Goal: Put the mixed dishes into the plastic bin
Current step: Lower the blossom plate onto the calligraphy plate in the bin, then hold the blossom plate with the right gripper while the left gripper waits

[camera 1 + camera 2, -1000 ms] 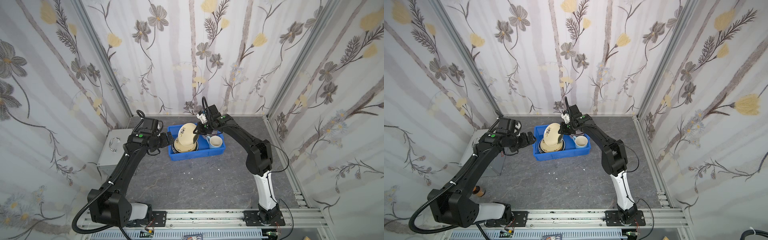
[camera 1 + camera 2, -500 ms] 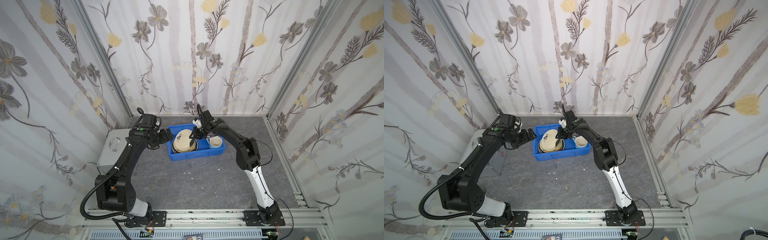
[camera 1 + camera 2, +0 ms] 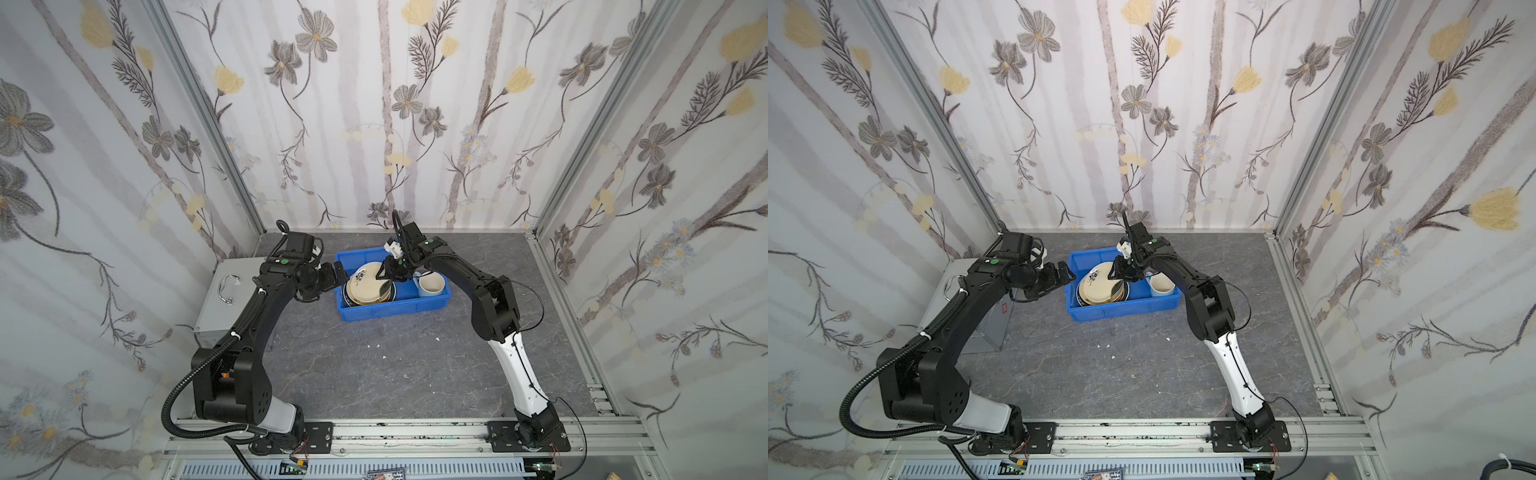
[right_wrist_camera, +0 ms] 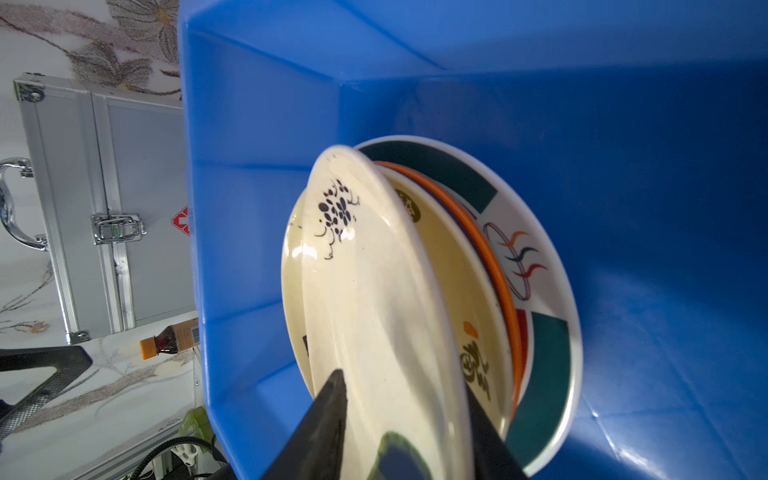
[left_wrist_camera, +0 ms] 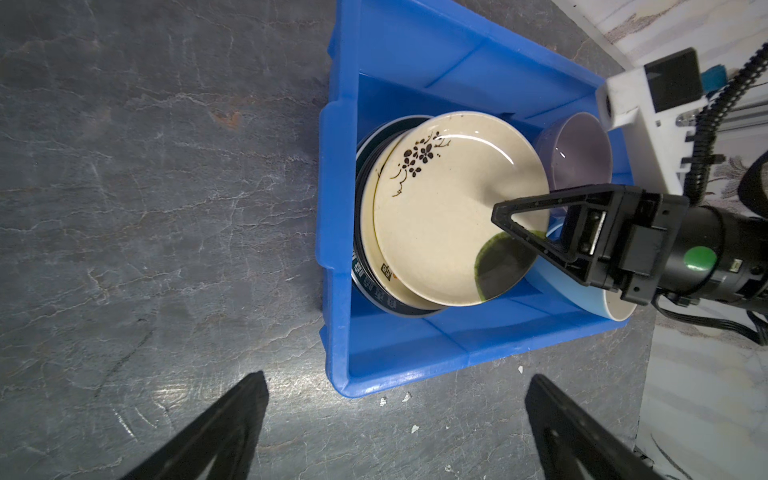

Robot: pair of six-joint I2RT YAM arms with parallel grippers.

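Observation:
The blue plastic bin (image 3: 390, 309) (image 3: 1121, 309) (image 5: 332, 249) (image 4: 249, 124) holds a stack of plates. On top, tilted, lies the cream-flowered plate (image 3: 368, 284) (image 3: 1098, 284) (image 5: 449, 208) (image 4: 365, 270). My right gripper (image 3: 384, 276) (image 3: 1115, 275) (image 4: 401, 384) is open, its jaws astride that plate's rim. Under it are a cream plate, an orange-rimmed one and the teal-patterned plate (image 4: 548, 345). The lilac bowl (image 5: 582, 149) and the pale blue mug (image 3: 432, 284) (image 5: 573, 291) stand in the bin's other end. My left gripper (image 3: 328, 280) (image 5: 397, 379) hangs open and empty just outside the bin's left wall.
A grey metal case (image 3: 226, 299) (image 4: 124, 208) with a handle sits at the left wall, behind my left arm. A small brown bottle (image 4: 170, 338) with an orange cap lies near it. Small white crumbs (image 5: 392, 400) dot the grey floor by the bin.
The right gripper has brought the cream-flowered plate down from a steep tilt onto the stack, and its jaws have parted. The left arm's elbow has moved forward; its gripper stays by the bin.

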